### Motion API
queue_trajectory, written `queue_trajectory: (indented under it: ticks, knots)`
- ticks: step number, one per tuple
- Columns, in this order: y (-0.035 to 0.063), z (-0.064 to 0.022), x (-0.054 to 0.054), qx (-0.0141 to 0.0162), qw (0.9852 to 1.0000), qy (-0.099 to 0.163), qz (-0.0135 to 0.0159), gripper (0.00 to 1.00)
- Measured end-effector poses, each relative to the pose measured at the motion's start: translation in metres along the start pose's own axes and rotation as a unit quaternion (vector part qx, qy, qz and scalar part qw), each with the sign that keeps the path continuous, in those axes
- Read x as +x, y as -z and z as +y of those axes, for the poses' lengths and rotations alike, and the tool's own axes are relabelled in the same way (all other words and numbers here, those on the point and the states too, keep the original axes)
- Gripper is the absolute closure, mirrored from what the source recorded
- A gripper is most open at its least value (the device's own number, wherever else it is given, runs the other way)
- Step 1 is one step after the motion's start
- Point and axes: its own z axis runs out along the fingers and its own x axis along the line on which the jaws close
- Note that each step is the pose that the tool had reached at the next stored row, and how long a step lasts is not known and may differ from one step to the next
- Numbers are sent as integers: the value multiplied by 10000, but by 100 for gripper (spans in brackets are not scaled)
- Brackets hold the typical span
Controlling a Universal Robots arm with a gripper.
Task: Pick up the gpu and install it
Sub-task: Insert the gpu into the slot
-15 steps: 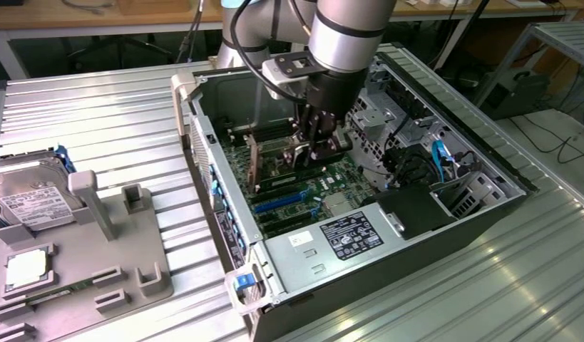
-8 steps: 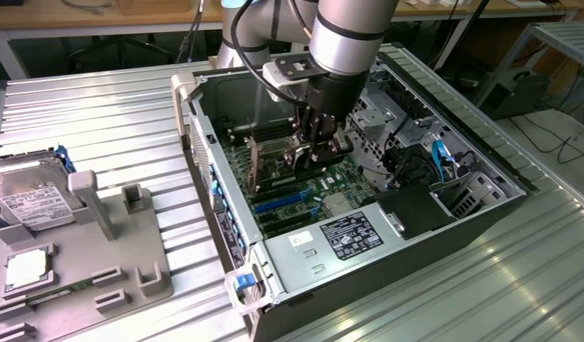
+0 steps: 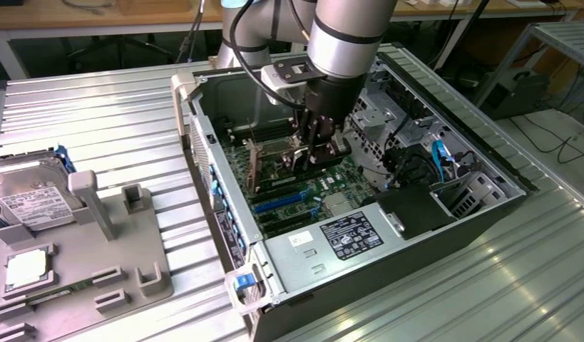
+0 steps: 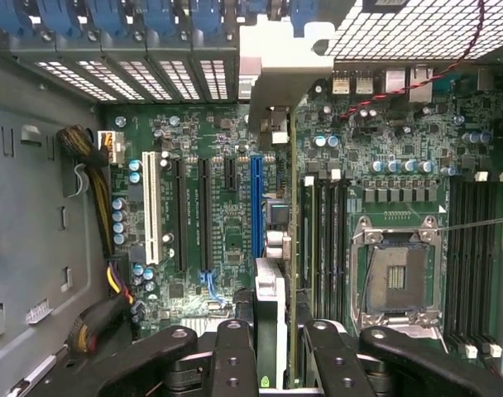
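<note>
The gpu (image 4: 270, 291) is seen edge-on in the wrist view, standing on edge over the motherboard (image 4: 218, 223) inside the open computer case (image 3: 482, 167). Its silver end bracket (image 4: 272, 66) reaches the row of rear slot openings. The card runs alongside the long blue slot (image 4: 256, 207); I cannot tell whether it touches the slot. My gripper (image 4: 275, 364) is shut on the gpu, one black finger on each face. In the exterior view the gripper (image 3: 313, 158) reaches straight down into the case, with the gpu (image 3: 289, 161) between its fingers just above the board.
The CPU socket (image 4: 398, 277) and RAM slots (image 4: 471, 265) lie beside the card. The power supply (image 3: 354, 236) fills the case's near end, and cables (image 3: 416, 167) run toward the exterior view's right. A hard drive (image 3: 30, 194) and a grey fixture (image 3: 92, 274) sit outside at its left.
</note>
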Motion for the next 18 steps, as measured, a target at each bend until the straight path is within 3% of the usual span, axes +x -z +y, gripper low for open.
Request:
queue_trajectory:
  ticks: [18]
  knots:
    - [-60,23,22,0,10000,1,0,72]
